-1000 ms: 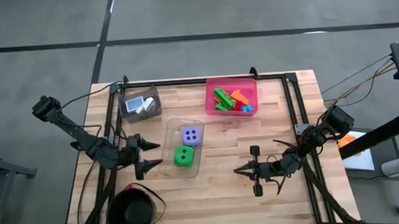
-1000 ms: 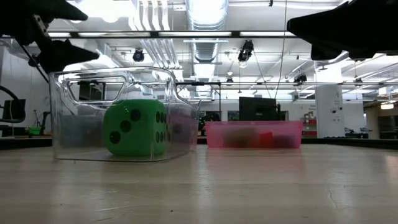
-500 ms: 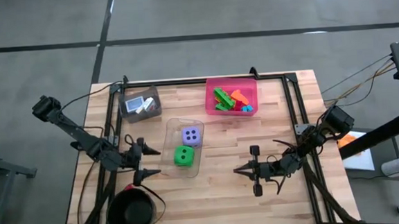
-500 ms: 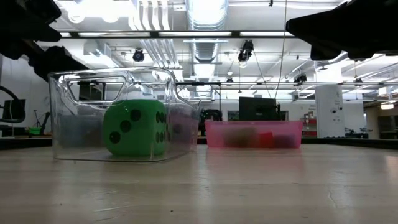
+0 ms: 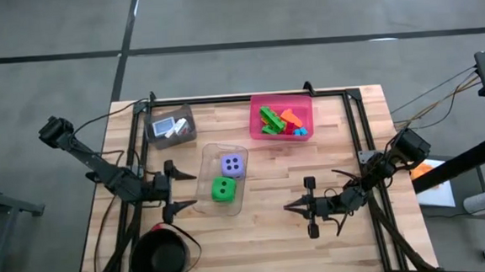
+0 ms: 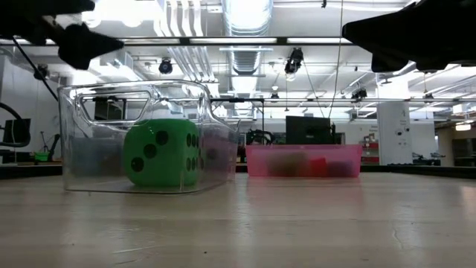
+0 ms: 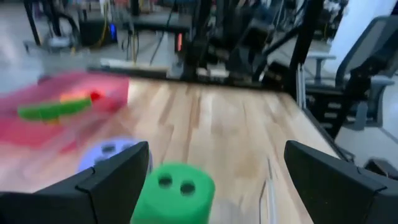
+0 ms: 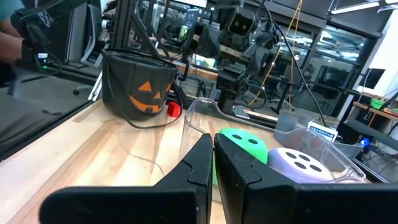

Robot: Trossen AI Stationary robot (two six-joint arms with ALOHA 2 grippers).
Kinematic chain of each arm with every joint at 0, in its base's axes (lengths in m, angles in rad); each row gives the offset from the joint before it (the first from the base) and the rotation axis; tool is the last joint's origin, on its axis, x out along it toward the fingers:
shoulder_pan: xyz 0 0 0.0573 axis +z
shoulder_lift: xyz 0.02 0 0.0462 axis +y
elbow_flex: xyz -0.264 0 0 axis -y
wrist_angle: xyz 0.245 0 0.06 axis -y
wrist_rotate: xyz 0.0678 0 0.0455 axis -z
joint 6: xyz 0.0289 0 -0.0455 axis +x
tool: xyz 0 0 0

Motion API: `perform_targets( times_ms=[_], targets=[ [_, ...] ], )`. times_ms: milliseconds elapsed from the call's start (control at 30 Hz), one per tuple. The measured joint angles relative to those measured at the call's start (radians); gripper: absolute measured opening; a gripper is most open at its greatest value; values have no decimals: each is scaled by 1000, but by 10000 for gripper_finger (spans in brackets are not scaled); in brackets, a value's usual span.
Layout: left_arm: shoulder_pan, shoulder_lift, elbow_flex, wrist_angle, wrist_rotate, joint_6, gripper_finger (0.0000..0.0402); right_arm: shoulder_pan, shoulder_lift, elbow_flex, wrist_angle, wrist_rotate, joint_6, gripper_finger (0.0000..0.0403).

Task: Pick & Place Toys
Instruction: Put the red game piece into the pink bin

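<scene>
Since a second ago our left gripper (image 5: 176, 191) has turned beside the clear plastic bin (image 5: 204, 168), fingers fully spread, holding nothing

We see the green dotted die (image 5: 223, 189) and purple dotted die (image 5: 232, 164) inside that bin; reaching in, we could clip its wall and shove it; right gripper (image 5: 291, 207), shut and empty, waits well apart

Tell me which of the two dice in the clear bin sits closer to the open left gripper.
The green die. It lies at the clear bin's end nearest the left gripper; the purple die sits farther off, toward the pink bin.
</scene>
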Motion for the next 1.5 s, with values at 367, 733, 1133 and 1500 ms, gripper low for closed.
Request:
perform_targets(
  times_ms=[367, 733, 1133, 1500],
  targets=[
    [-2, 0, -1, 9, 64, 103, 375, 0, 0, 0, 0, 0, 0, 18],
    [-2, 0, -1, -47, 71, 156, 375, 0, 0, 0, 0, 0, 0, 18],
    [-2, 0, -2, 0, 72, 145, 375, 0, 0, 0, 0, 0, 0, 18],
    [-2, 0, -2, 67, 72, 125, 375, 0, 0, 0, 0, 0, 0, 18]
  ],
)
